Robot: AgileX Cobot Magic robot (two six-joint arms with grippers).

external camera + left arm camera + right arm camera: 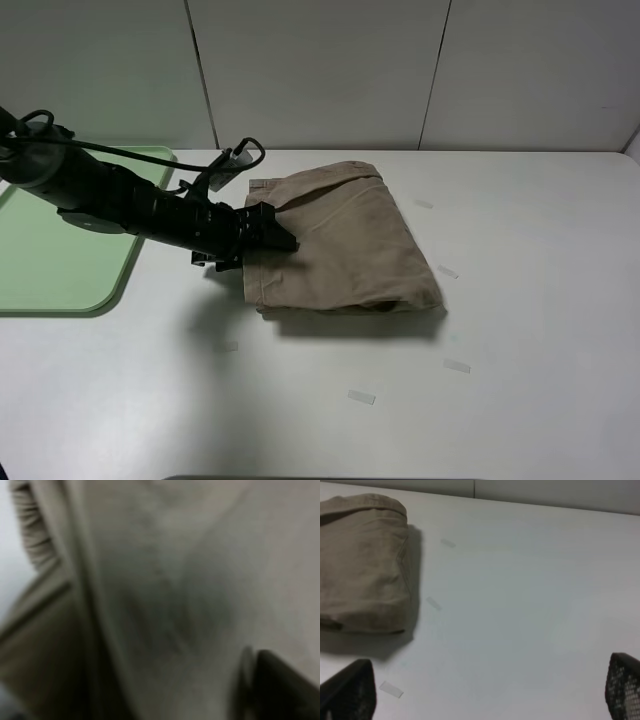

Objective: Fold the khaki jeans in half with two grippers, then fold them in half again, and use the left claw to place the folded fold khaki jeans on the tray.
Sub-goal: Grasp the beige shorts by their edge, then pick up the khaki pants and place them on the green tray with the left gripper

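1. Jeans (340, 240): folded into a compact bundle on the table (520, 300); the left gripper (270, 238) is at the bundle's near-tray edge, its tip touching or over the cloth.
2. Left gripper state: the overhead view hides the jaws behind the wrist body; the left wrist view is filled with blurred khaki cloth with one dark finger (280, 685) in a corner; whether it grips the cloth cannot be told.
3. Right gripper (485, 700): jaws stand wide apart, nothing between them; it hangs over bare table, with the jeans (362, 565) well apart from it on the side of one finger.
4. Tray (60, 270): behind the left gripper, under the left arm (110, 195); its nearest rim lies close to the wrist; the visible part carries nothing.
5. Around: small pale tape marks (361, 397) lie flat on the table beyond and beside the bundle; a cable loop (245, 150) rises above the left wrist.
6. Edges and room: the bundle's far side faces broad open table; the wall (320, 70) stands beyond the bundle's back edge.
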